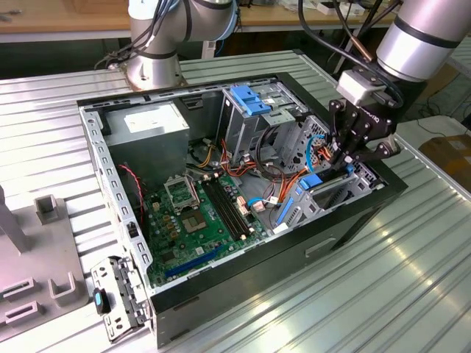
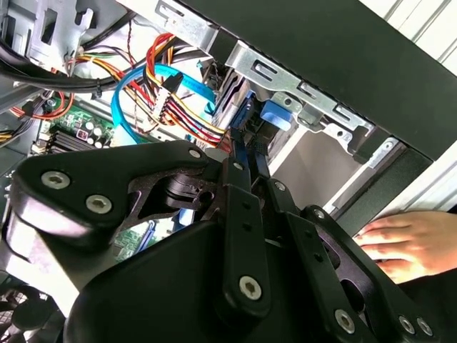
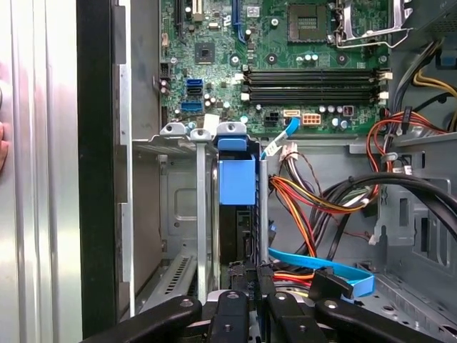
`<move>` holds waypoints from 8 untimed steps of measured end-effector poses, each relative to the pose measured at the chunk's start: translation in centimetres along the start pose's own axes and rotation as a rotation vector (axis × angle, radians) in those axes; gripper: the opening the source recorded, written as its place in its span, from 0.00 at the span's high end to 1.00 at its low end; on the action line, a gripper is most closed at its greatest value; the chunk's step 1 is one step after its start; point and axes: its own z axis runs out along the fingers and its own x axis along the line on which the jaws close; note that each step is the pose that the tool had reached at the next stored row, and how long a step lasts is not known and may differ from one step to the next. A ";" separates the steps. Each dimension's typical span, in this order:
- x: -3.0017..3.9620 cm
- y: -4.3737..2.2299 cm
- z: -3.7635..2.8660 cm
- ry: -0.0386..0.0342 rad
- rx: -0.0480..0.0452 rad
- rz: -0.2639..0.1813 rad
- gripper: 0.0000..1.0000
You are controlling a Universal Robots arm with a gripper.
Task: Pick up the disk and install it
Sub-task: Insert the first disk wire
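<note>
My pincer [image 1: 346, 163] is down inside the open computer case [image 1: 243, 294], at the drive bay [image 1: 335, 193] on the exterior view's right, and its fingers [image 3: 246, 275] are drawn nearly together on the thin edge of the disk [image 3: 236, 180], which stands on edge in the bay's slot with its blue carrier end facing the green circuit board [image 3: 285, 43]. In the second wrist view the same narrow pinch shows, the fingers closing on the blue frame of the disk [image 2: 246, 132] just under the metal bay wall. By my reckoning the disk is partly seated and the work in hand is the pushing home, so the thing to mind is keeping it square to the slot's rails, pressing along the slot and not across it, and staying off the bundle of coloured wires [image 3: 303, 200] and the flat blue cable [image 3: 321, 261] that lie just beside the bay. My arm [image 1: 423, 37] comes in from above the case's far corner, wrist turned down so the pincer points steeply into the bay. A person's hand [image 2: 403, 243] is beyond the side of the case nearest the bay, not touching it.
</note>
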 end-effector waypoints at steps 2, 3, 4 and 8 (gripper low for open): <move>0.00 0.00 0.12 -0.0001 0.0001 0.000 0.84; 0.00 0.00 0.20 -0.0006 0.0000 0.000 0.84; -0.01 -0.01 0.29 -0.0011 0.0000 0.000 0.84; -0.02 -0.01 0.58 -0.0018 -0.0002 0.000 0.84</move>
